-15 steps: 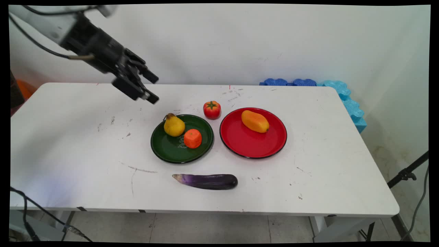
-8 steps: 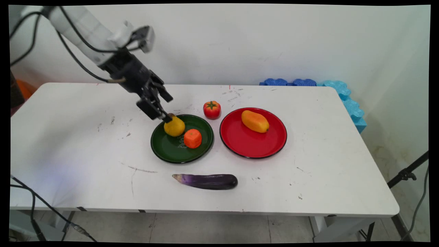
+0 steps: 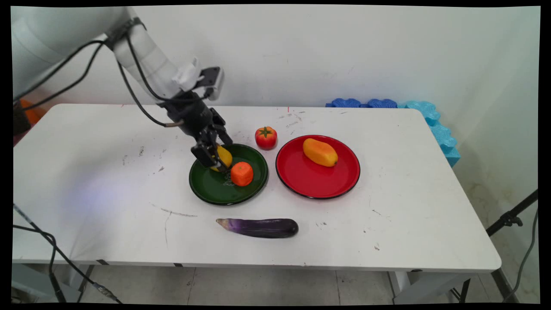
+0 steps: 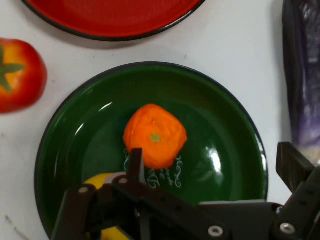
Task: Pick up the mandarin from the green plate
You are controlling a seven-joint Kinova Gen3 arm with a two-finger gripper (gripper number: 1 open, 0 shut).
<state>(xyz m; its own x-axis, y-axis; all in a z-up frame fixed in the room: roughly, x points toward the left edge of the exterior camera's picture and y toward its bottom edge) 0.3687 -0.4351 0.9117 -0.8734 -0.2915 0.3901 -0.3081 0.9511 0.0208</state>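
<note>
Main view: gripper (image 3: 214, 156) above the pear (image 3: 224, 156), at 10 o'clock on green plate (image 3: 215, 189), fingers spread, not yet pinched. Orange (image 3: 241, 173) just beside. Pear unlifted; tomato (image 3: 266, 137), mango (image 3: 320, 152), eggplant (image 3: 259, 227) apart.

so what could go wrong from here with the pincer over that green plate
The pincer is above the yellow pear on the green plate; it has no hold yet, and the rounded fruit might slip out. The orange fruit sits right beside the pear, so a finger could nudge it and roll it across the plate. The fingers are still well above the plate, but pressing down might tip or shove it.
</note>
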